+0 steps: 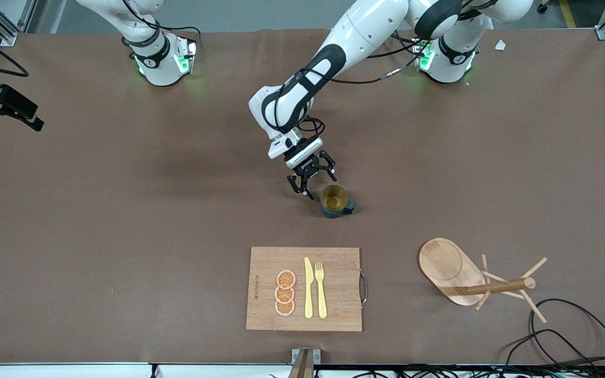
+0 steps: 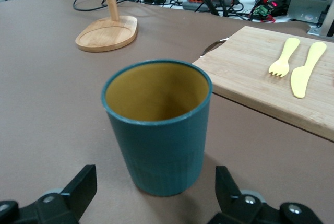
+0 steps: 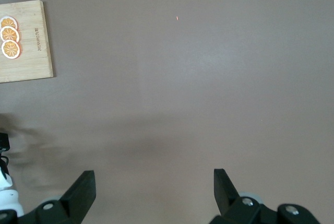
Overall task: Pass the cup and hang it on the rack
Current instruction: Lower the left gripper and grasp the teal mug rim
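Note:
The dark teal cup (image 1: 334, 201) stands upright mid-table, its yellowish inside showing and its small handle turned away from my left gripper. My left gripper (image 1: 319, 184) is open, low beside the cup, on the side farther from the front camera. In the left wrist view the cup (image 2: 156, 130) stands just ahead of the gripper (image 2: 155, 185), between the lines of its spread fingers, untouched. The wooden rack (image 1: 470, 278) stands toward the left arm's end, nearer the front camera; it also shows in the left wrist view (image 2: 107, 31). My right gripper (image 3: 151, 192) is open and empty, high over bare table.
A bamboo cutting board (image 1: 305, 289) with a yellow knife, a fork and orange slices lies nearer the front camera than the cup. Black cables (image 1: 560, 336) lie by the rack at the table's edge. The black device (image 1: 3, 105) at the right arm's end is my right gripper.

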